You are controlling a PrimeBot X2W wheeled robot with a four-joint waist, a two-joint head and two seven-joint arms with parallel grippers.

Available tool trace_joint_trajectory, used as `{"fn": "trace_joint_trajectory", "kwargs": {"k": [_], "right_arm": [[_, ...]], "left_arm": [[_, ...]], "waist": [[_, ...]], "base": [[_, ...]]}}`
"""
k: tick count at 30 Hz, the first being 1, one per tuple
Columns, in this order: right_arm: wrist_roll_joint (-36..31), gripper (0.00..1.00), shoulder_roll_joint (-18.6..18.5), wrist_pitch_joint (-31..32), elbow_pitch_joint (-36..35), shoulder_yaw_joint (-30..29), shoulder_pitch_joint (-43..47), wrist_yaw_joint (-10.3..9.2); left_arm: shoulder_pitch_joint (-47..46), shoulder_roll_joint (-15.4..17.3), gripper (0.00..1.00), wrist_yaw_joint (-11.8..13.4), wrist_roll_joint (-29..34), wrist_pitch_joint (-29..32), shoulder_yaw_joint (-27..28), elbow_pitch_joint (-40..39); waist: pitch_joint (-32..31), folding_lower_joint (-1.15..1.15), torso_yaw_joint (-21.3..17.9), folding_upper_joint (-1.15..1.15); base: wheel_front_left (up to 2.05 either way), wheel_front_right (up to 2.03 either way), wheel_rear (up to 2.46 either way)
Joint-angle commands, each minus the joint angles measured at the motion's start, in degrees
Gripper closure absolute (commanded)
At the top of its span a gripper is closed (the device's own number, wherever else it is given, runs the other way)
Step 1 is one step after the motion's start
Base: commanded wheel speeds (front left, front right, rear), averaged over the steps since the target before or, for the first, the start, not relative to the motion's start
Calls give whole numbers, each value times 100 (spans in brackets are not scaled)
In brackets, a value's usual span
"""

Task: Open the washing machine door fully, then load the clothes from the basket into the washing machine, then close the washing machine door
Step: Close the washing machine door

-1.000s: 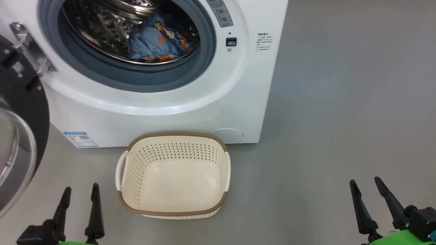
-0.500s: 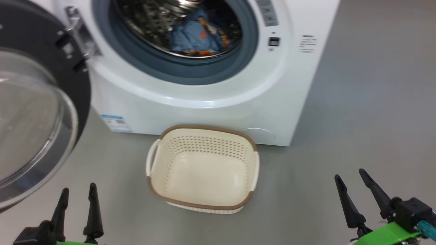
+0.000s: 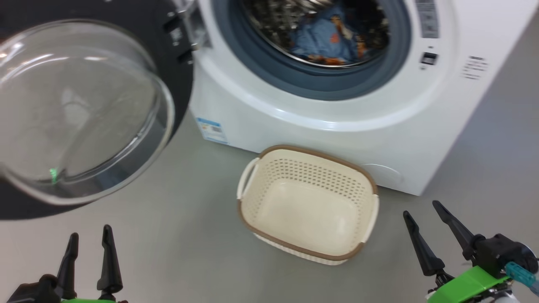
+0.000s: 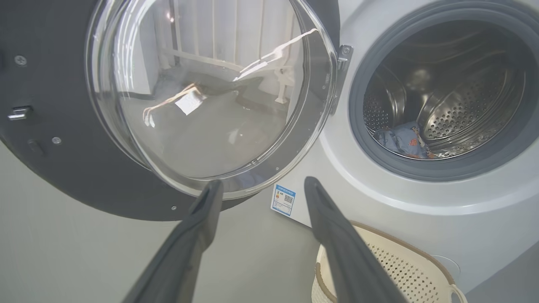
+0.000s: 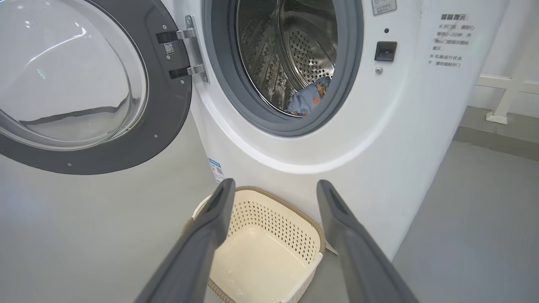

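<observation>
Standing swung wide to the left of the washing machine (image 3: 337, 134), the washing machine door (image 3: 80, 109) leaves the steel drum (image 3: 278, 17) exposed, with the clothes (image 3: 324, 38) lying inside it. The basket (image 3: 294, 249) sits empty on the grey floor (image 3: 189, 235) just before the machine. The left claw (image 3: 91, 231) and right claw (image 3: 421, 208) hover either side of it, both spread wide and holding nothing.

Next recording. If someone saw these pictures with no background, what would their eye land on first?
First, the big round glass door, standing wide open at the left of the head view. Next, the white washing machine beside it, with blue printed clothes lying in its steel drum. Then the cream basket on the grey floor in front of the machine, with nothing in it.
</observation>
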Motion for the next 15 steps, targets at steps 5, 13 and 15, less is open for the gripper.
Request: {"fn": "trace_joint_trajectory", "kwargs": {"k": [5,13,15], "right_arm": [[-4,0,-149,-27,-113,262,-295,9],[-5,0,-179,-27,-120,321,-330,9],[-4,0,-182,-27,-122,326,-334,9]], "left_arm": [[-45,73,0,27,-127,-36,146,-104],[-45,73,0,60,-210,-36,160,-145],[-40,73,0,68,-217,-36,158,-154]], "waist": [[108,0,591,0],[177,0,740,0],[187,0,738,0]], "base": [[0,0,0],[0,0,0],[0,0,0]]}}
